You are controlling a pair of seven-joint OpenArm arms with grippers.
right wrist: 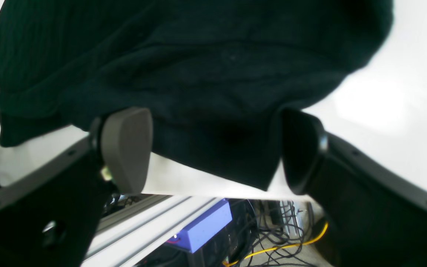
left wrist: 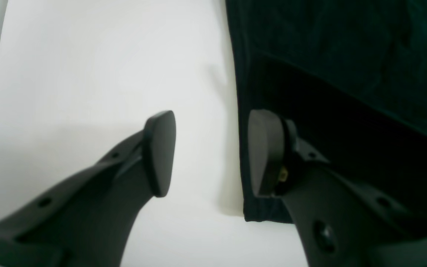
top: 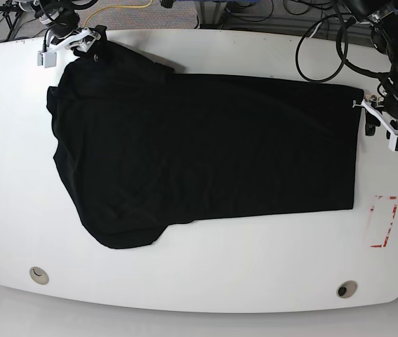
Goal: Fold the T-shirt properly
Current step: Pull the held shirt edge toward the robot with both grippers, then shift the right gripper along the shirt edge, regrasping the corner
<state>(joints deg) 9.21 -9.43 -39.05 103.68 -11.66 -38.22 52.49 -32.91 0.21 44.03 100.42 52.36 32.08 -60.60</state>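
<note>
The black T-shirt (top: pixel 206 154) lies flat on the white table (top: pixel 184 281). The left gripper (left wrist: pixel 211 152) and the right gripper (right wrist: pixel 213 148) are at its far corners, jaws apart, holding nothing.

No readable text, label, brand, number or sign is to be found in any of the three views. A small red rectangular outline marking (top: pixel 383 222) is seen on the white oval surface (top: pixel 206 274) near its edge in the base view, but no letters or figures can be made out in it. No print is shown on the large black soft-fabric T-shirt (top: pixel 206 151), and nothing legible is carried by the blue box (right wrist: pixel 204 230) seen below the surface in the right wrist view.
</note>
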